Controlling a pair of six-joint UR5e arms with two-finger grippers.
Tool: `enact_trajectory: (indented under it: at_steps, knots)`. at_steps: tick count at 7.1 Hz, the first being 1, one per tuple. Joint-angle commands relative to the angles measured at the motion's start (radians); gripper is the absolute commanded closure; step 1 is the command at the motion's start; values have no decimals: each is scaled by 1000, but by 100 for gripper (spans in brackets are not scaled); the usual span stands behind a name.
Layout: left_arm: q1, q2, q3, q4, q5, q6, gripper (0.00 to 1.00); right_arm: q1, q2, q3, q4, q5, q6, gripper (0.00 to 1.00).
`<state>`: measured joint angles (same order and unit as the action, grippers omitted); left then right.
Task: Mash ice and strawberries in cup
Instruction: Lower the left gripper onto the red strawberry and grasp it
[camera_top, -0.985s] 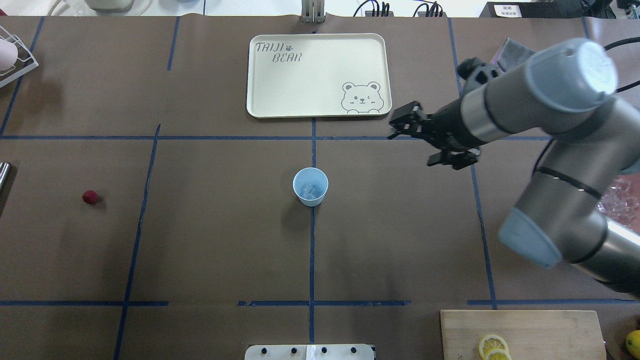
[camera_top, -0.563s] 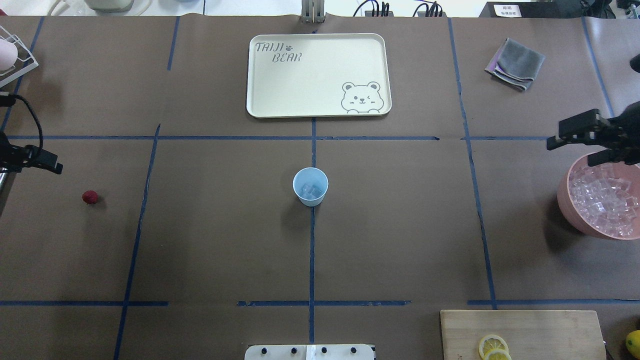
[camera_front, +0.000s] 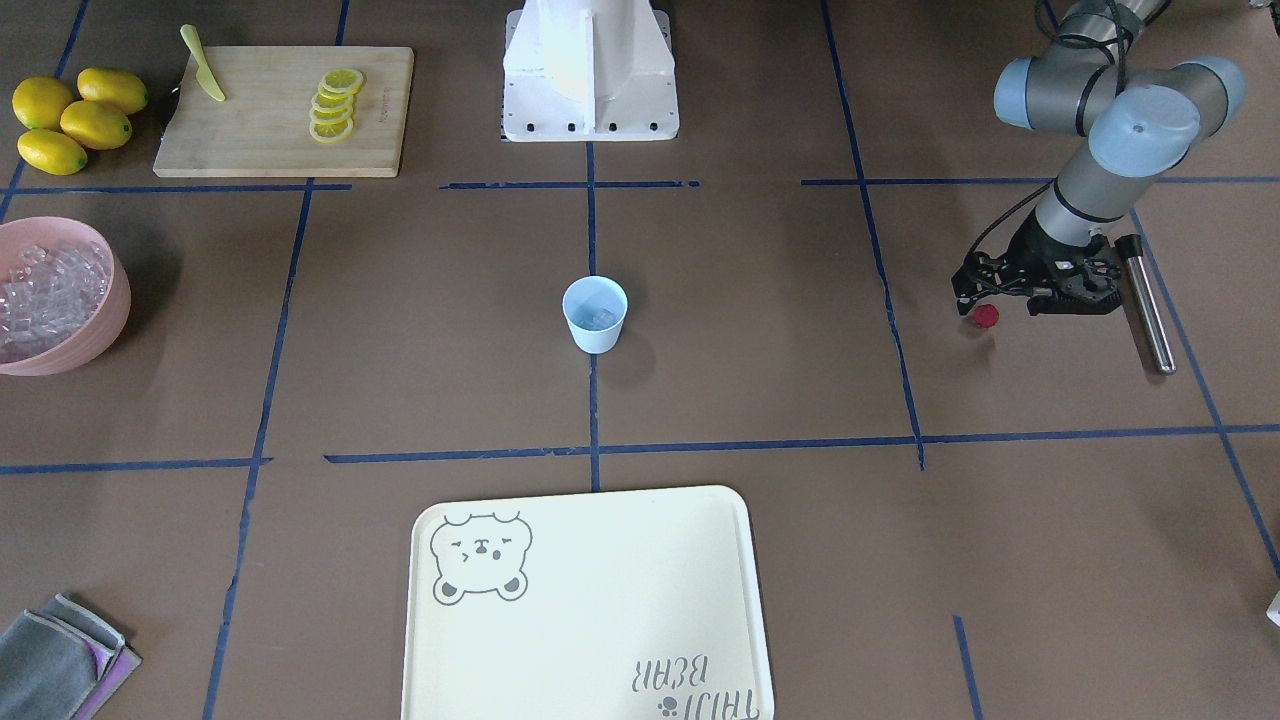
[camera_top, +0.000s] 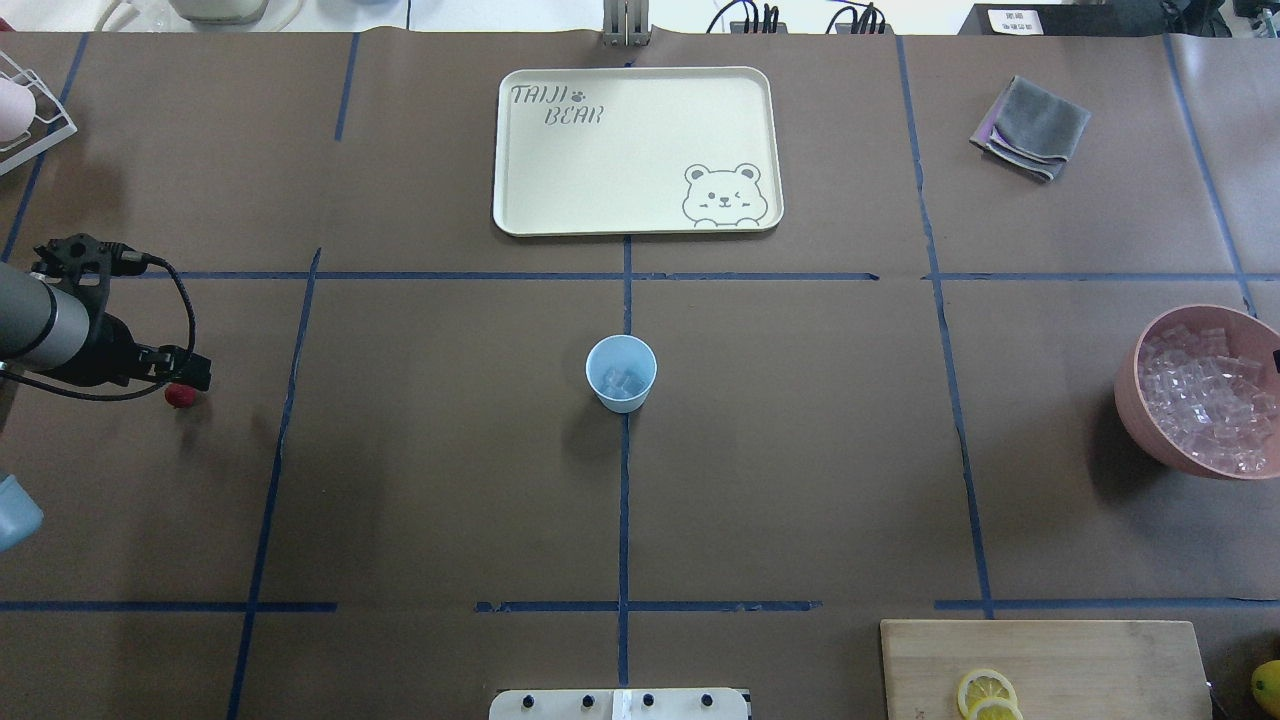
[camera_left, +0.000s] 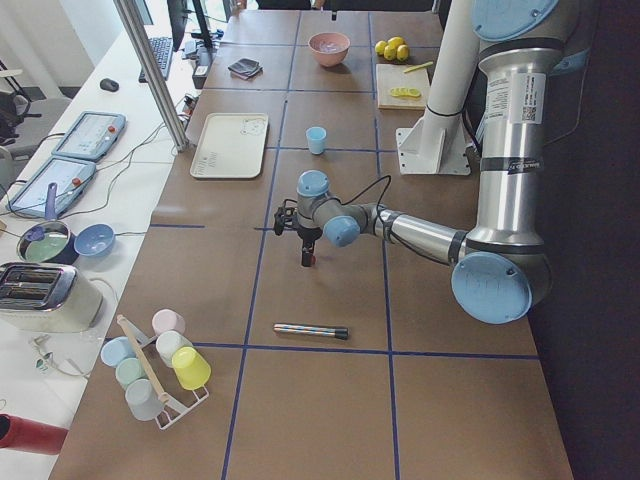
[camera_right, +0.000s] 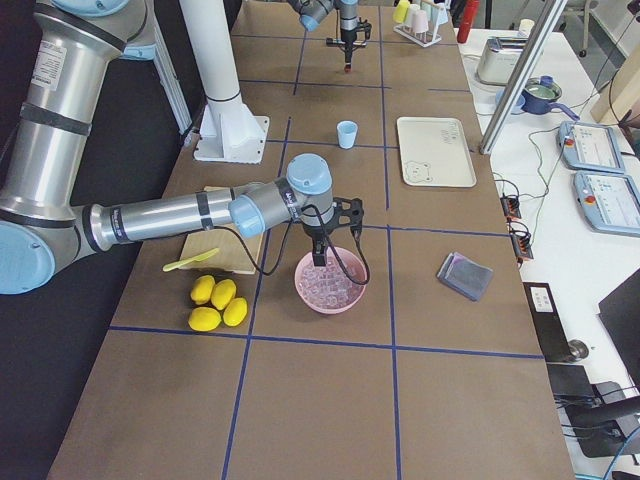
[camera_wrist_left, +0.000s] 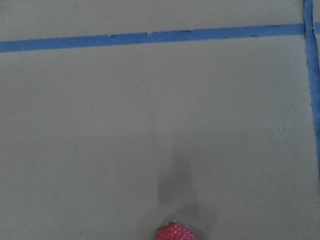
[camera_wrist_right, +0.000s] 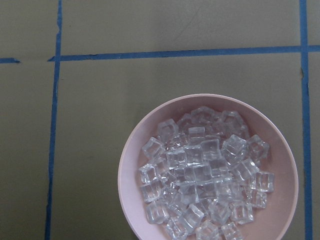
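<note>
Our left tool (camera_top: 188, 378) hangs close over the strawberry (camera_top: 180, 398), our right tool (camera_right: 320, 258) over the pink bowl (camera_right: 350, 305) of ice (camera_wrist_right: 200, 170); the left one holds nothing, but we cannot tell either one's opening or the right one's grip.

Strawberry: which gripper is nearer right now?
Left. The left gripper is close beside the strawberry, which lies on the brown surface. The right gripper is far off on the opposite side, over the pink bowl of ice.
</note>
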<state>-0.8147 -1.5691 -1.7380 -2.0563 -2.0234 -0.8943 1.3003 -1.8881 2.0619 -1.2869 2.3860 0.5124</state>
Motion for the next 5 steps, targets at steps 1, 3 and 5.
enact_trajectory:
  at_steps: [1,3,5]
  knots:
    - [20,-5,21,-1,11,-6,1,-1,-6,-2,0,-1,-14,1]
    - [25,-17,46,1,11,-6,2,-4,-6,-2,0,-2,-14,1]
    - [31,-29,60,1,11,-6,6,-6,-5,-2,0,-2,-14,1]
